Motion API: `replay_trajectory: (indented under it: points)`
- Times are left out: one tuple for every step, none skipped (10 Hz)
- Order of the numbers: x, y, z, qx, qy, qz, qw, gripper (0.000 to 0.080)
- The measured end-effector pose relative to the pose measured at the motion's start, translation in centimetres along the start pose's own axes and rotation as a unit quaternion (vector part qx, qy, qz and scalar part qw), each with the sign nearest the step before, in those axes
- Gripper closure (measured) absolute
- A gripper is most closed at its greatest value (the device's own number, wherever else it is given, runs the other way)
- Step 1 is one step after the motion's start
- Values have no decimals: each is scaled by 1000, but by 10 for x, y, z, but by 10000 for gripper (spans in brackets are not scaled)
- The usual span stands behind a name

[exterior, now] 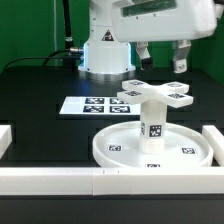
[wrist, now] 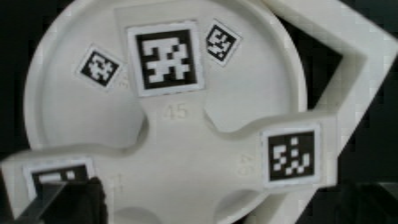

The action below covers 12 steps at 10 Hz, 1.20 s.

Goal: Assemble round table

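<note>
The large round rimmed disc (exterior: 118, 150) lies flat on the black table. The short cylinder leg (exterior: 153, 120) stands upright at its centre. The cross-shaped piece (exterior: 152, 93) sits on top of the leg, tags facing up. My gripper (exterior: 161, 55) hangs a little above the cross-shaped piece, open and empty, with one dark finger on each side. The wrist view looks down on the cross-shaped piece (wrist: 178, 120) and its tagged arms, with the disc's rim (wrist: 267, 15) behind. The gripper (wrist: 210, 218) shows only as dark finger edges, apart from each other.
The marker board (exterior: 92, 104) lies behind the disc, towards the exterior view's left. Long white border blocks run along the front (exterior: 90, 181) and at both sides (exterior: 214, 140). The arm's white base (exterior: 105, 55) stands at the back.
</note>
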<state>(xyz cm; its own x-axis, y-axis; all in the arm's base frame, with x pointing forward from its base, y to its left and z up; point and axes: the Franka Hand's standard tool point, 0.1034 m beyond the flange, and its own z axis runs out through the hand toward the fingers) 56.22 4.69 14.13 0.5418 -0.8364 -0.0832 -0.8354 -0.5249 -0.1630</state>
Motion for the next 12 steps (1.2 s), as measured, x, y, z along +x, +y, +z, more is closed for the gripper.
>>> replay_trajectory:
  points:
    - [-4,-1,0,-11,-4,-51,999,151]
    - [-4,-2,1,-12,-6,-94,995,151]
    - [-4,-1,1,-12,-6,-128,992,151]
    - [-4,-1,1,-12,-6,-149,989,151]
    - [-4,-1,1,-12,-7,-188,982,151]
    - [-3,-1,1,-14,-6,-246,969,151]
    - [-1,1,1,-19,-4,-332,943,151]
    - [-1,1,1,-26,-3,-407,913,151]
    - [-2,1,2,-38,-8,-474,879,151]
    - [-5,-3,6,-55,-21,-524,850,151]
    - [-6,-7,8,-61,-24,-550,833,151]
    - [-3,-5,8,-60,-25,-577,814,151]
